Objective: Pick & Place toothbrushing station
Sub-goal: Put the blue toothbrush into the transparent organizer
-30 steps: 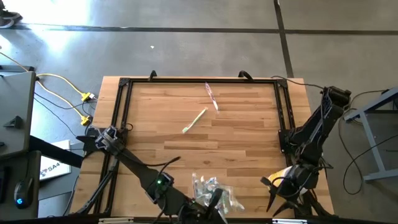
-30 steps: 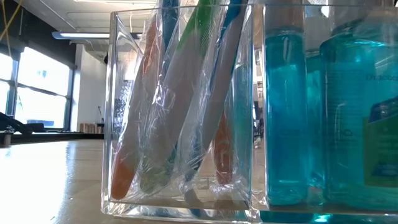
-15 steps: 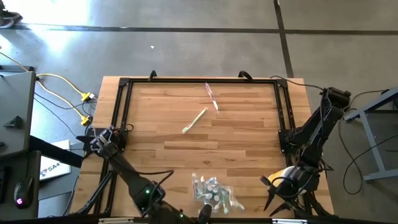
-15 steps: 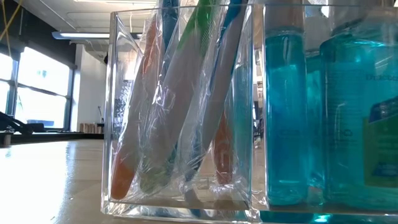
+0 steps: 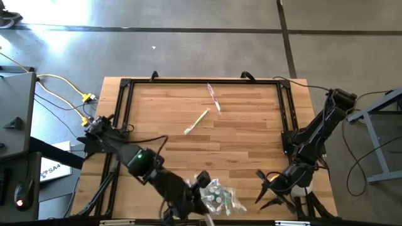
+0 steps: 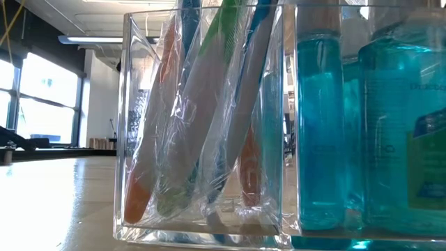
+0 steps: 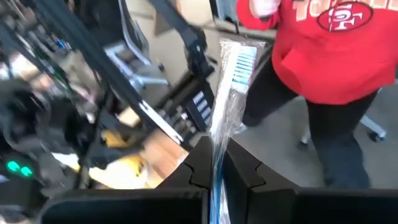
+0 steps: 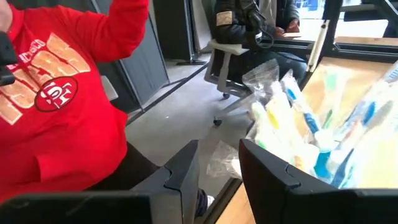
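— Plastic wrap is the weak link, I think. The left pincer (image 7: pixel 214 167) is clamped on a wrapped toothbrush (image 7: pixel 231 87), gripping it around the middle, so the head end of the brush stands free beyond the fingers.

— Where is that on the desk (image 5: pixel 245 135)?

— At about 6 o'clock, at the near edge, just beside the clear holder (image 6: pixel 202 125), which already carries several wrapped brushes. Slick film in a narrow grip could let the brush slide or swing while the arm travels.

— And the holder itself?

— It looks crowded. From table height the brushes lean across one another, so a new one coming down at a slant might catch on their wrappers or on the rim and tip out. Blue bottles (image 6: pixel 369 118) stand touching or just beside it, and a hard nudge could shove the holder into them.

— The right pincer (image 5: pixel 271 188)?

— At roughly 5 o'clock, fingers a little apart, holding nothing I can see. It sits near the left arm, so both moving at once risks a clash.

— Anything left out there?

— Two pieces: a pale toothbrush (image 5: pixel 196 122) near the centre and a wrapped item (image 5: pixel 214 97) toward 12 o'clock, well apart from the holder. A person in a red shirt (image 8: pixel 56 106) stands close beyond the near edge, so a dropped brush could go off toward them.
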`<state>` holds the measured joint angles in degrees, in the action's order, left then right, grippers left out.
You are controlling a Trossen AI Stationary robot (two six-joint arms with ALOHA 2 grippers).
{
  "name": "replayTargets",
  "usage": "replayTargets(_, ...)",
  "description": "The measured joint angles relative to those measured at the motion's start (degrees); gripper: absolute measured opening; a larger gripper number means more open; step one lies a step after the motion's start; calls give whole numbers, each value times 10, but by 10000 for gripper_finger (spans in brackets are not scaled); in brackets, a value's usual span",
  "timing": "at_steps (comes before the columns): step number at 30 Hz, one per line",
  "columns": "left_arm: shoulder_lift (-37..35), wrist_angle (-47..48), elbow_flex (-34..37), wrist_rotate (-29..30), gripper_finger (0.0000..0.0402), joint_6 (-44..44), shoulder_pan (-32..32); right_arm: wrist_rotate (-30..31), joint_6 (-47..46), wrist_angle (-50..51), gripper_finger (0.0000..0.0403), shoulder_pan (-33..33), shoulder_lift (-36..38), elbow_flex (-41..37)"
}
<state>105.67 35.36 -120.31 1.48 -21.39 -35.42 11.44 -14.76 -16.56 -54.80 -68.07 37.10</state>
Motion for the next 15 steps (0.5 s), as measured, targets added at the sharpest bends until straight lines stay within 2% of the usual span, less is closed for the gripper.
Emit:
replayTargets(7,-1,39,13,-56,8,4,16,43,-5,-20,105,4,-1,0)
replayTargets(11,-36,40,71,-80,8,12,17,79,-7,-59,105,-6,-15,0)
replayTargets(15,-115,5,166,-86,8,30,16,136,-28,-94,105,-9,-43,0)
